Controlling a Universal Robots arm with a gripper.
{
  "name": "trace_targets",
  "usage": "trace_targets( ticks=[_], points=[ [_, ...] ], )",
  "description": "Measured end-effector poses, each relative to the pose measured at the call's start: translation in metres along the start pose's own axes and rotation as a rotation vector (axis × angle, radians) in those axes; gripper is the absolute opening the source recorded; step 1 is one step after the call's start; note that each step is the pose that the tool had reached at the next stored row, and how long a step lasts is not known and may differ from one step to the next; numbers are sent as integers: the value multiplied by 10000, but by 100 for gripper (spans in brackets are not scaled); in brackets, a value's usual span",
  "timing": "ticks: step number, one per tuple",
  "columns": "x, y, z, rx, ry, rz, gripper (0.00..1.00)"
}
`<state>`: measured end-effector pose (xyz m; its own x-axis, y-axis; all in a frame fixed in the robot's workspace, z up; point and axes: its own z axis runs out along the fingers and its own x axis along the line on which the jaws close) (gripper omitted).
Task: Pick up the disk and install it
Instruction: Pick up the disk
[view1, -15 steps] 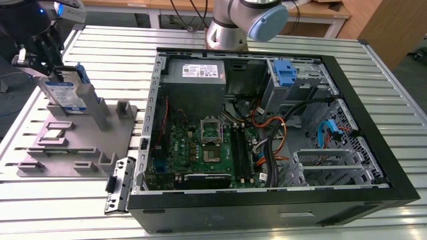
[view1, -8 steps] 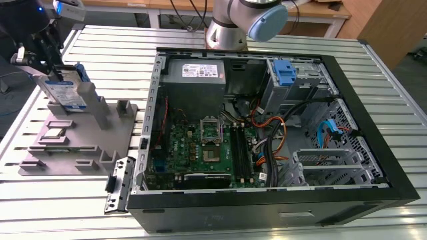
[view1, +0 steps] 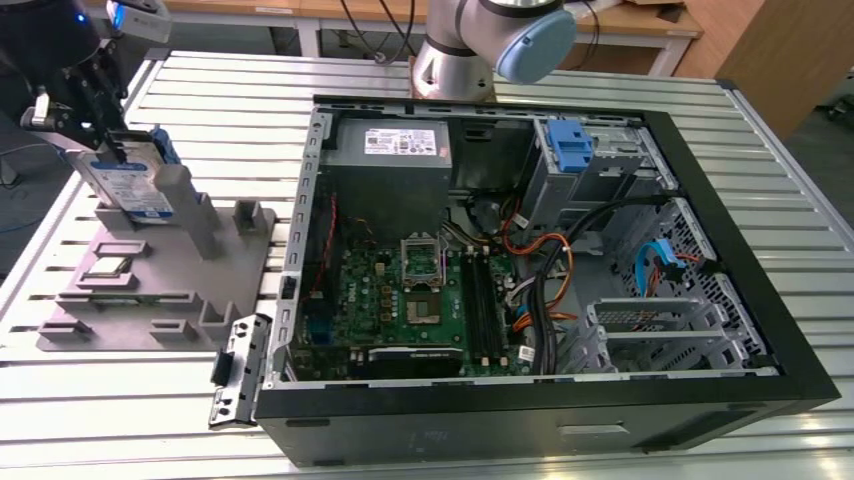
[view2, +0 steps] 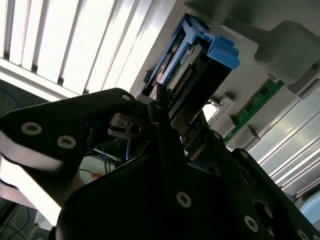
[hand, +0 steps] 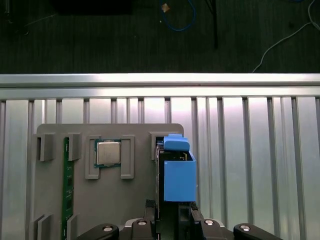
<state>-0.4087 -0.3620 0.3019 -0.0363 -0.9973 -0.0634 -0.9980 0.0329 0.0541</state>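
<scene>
The disk (view1: 134, 185) stands on edge in a slot of the grey holder (view1: 147, 290) at the exterior view's left, its white and blue label facing out. My gripper (view1: 114, 150) reaches down over its top edge, with a finger against each flat side, shut on it. In the first wrist view the disk's blue rail (hand: 179, 175) lies just ahead of the gripper (hand: 171, 220). In the second wrist view the disk (view2: 200, 65) runs away from the black fingers (view2: 160, 125).
The open computer case (view1: 721, 200) lies to the exterior view's right of the holder, with a blue-latched drive bay (view1: 570, 145) and a grey power supply (view1: 390, 145) at its far end. The holder also carries a processor (hand: 107, 152) and a memory stick (hand: 65, 185).
</scene>
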Motion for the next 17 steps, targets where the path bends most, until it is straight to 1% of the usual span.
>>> trace_targets(
  ticks=[6, 17],
  points=[
    [2, 0, 1, 4, -2, 11, 35],
    [74, -1, -4, 3, -1, 8, 35]
  ],
)
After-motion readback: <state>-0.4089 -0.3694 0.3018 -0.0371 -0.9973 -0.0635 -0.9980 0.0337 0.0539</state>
